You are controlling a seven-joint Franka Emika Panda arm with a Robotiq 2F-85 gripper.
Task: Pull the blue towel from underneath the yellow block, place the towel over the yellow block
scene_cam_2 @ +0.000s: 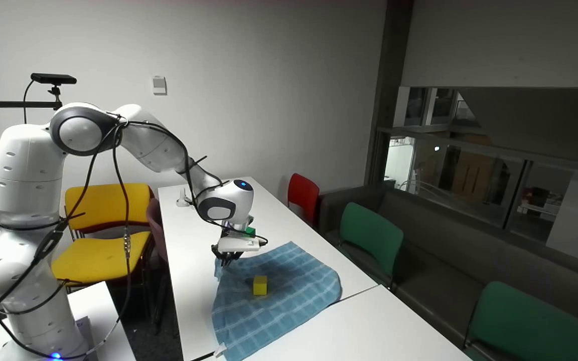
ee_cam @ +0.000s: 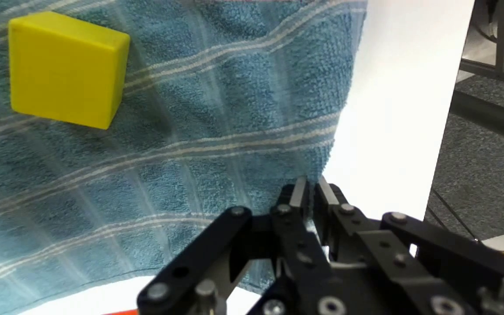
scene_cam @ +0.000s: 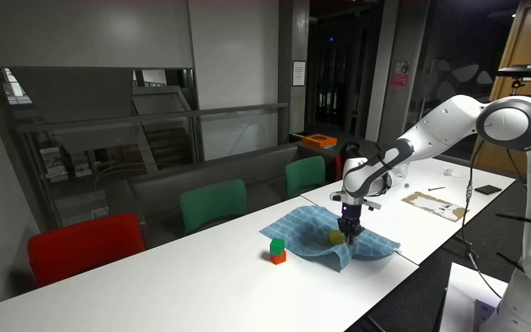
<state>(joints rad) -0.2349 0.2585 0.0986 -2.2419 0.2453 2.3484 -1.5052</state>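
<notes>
In the wrist view we find the yellow block [ee_cam: 61, 72] in the upper left of the frame, resting upon the blue towel [ee_cam: 182, 109], and the gripper [ee_cam: 311, 183] is in the lower right, with its tips at the right edge of the cloth. Block and tool are apart — between them we see a stretch of the striped fabric. The fingers [ee_cam: 299, 192] are pressed together upon this edge of the towel, so that they pinch the cloth. In an exterior view which has a yellow chair [scene_cam_2: 108, 200] at the left, the block sits to the lower right of the gripper, near the middle of the spread towel.

The surface is formed by two white tables [scene_cam: 164, 286] set together, and the towel covers a part of their seam. Just beside the towel, in the lower middle of an exterior view, a green block [scene_cam: 277, 246] sits on top of a red block [scene_cam: 278, 257]. Farther along, at the right of this frame, we notice a brown-edged sheet [scene_cam: 433, 206] and a dark flat object [scene_cam: 487, 189], which we cannot name. In the same frame the white arm [scene_cam: 431, 133] is at the right, a red chair [scene_cam: 85, 244] stands at the left, and two green chairs [scene_cam: 213, 205] are placed along the far side — before a dark grey sofa [scene_cam: 265, 170]. Behind the sofa we see a railing [scene_cam: 155, 119]
</notes>
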